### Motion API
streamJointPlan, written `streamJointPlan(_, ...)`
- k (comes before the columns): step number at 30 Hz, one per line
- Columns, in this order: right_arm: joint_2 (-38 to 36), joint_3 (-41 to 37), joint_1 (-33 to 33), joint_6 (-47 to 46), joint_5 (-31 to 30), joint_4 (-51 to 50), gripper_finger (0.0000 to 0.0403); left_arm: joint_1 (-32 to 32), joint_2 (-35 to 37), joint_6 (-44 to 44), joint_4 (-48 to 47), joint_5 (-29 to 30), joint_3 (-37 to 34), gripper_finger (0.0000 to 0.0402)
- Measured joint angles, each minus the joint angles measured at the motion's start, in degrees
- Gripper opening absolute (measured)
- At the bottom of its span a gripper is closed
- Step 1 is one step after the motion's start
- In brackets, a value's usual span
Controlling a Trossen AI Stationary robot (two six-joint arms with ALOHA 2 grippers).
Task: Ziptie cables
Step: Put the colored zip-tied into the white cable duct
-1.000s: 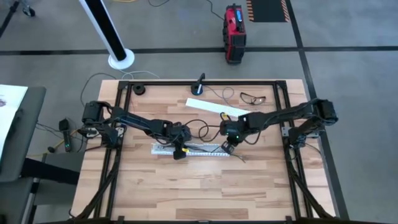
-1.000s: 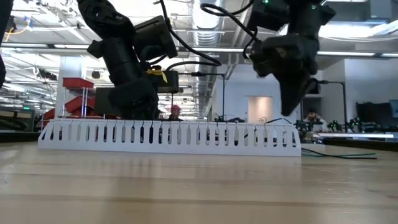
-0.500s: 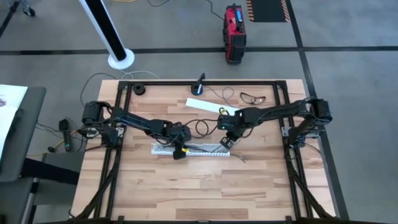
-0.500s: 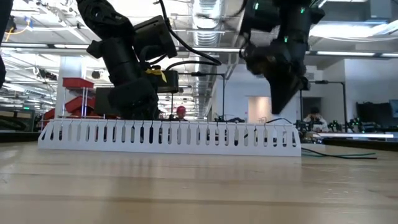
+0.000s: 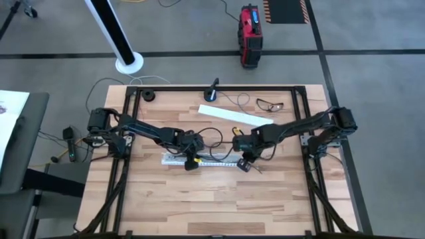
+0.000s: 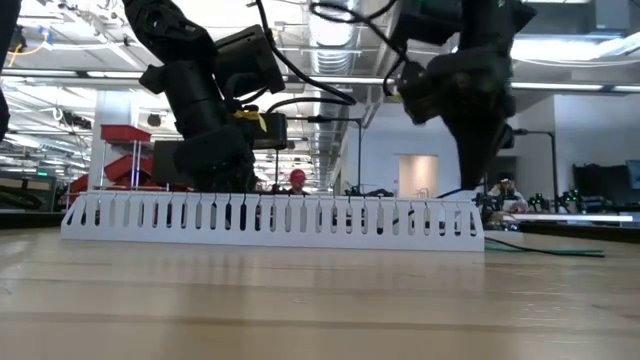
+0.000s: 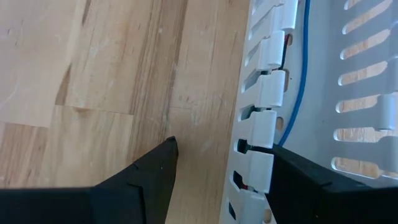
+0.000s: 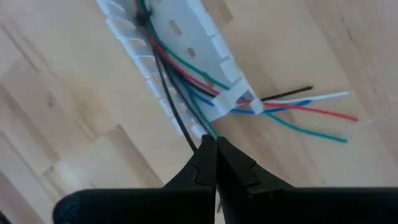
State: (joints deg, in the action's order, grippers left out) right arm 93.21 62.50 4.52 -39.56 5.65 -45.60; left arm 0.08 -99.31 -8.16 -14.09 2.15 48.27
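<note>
cables (image 8: pixel 186 84) | right end effector (image 8: pixel 214 144) closed, pinching strands at duct (image 8: pixel 186 37) end

The high view looks straight down on the whole table (image 5: pixel 219 199); the low view faces level across it toward twelve o'clock — both share the slotted white tray (image 6: pixel 270 215), as do the close wrist views.

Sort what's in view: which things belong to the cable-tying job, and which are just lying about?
In the job:
- cables, in the slotted duct
- right gripper, shut on a wire at the duct's end
- left gripper, open astride the duct's wall

Lying about:
- white strip
- glasses
- red case on the floor
</note>
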Motion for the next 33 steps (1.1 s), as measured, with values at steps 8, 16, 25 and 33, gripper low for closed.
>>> streamJointPlan(8,1.3,0.0,2.6,-2.1,-4.7,-0.7,0.0000,0.0,0.0,0.2,0.8,0.1,0.0,0.0207)
streamJointPlan(16,4.9,0.0,1.1,-2.5,-5.5,3.8,0.0000,0.0,0.0,0.1,0.9,0.1,0.0,0.0207)
streamJointPlan(25,3.8,0.0,4.1,-5.2,-5.5,1.6,0.0000,0.0,0.0,0.1,0.6,0.2,0.0,0.0207)
streamJointPlan(33,2.7,0.0,5.8,-5.5,-6.0,0.3,0.0000,0.0,0.0,0.1,1.1,0.9,0.0,0.0207)
